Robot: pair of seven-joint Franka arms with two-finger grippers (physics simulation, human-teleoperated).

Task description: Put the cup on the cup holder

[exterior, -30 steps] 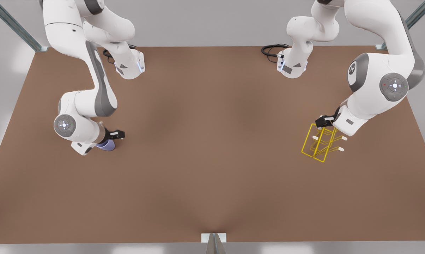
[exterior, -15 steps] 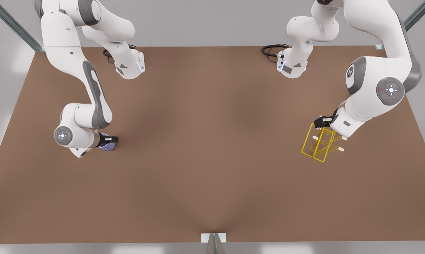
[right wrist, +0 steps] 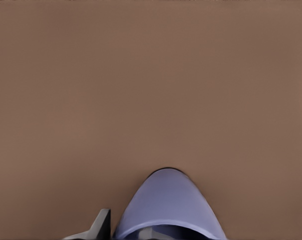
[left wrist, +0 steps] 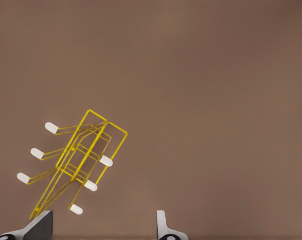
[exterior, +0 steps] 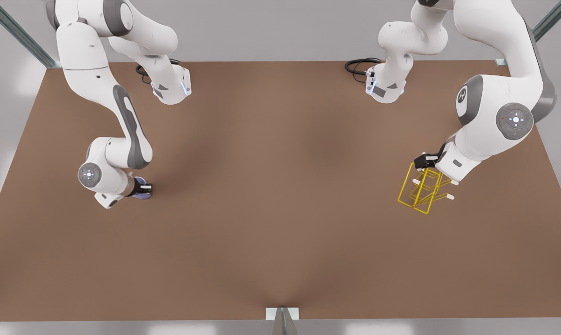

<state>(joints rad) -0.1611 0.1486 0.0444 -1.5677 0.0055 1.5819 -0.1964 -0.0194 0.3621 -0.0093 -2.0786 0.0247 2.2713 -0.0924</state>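
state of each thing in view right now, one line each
cup: between the right gripper's jaws, on the front view's left, not on the holder
cup holder: on the table, tilted, prongs bare
right gripper: at the cup, jaws around it, grip not confirmable
left gripper: open, beside the cup holder's frame
table: brown, bearing the holder

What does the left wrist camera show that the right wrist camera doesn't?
Left wrist view alone: the yellow cup holder, leaning over with its white-capped prongs pointing out to both sides, and the left tool, fingers spread apart, with the holder's low end at one finger.

Right wrist view alone: the pale lavender-blue cup, close in at the right tool, one dark finger beside it.

Shared: the bare brown table behind everything.
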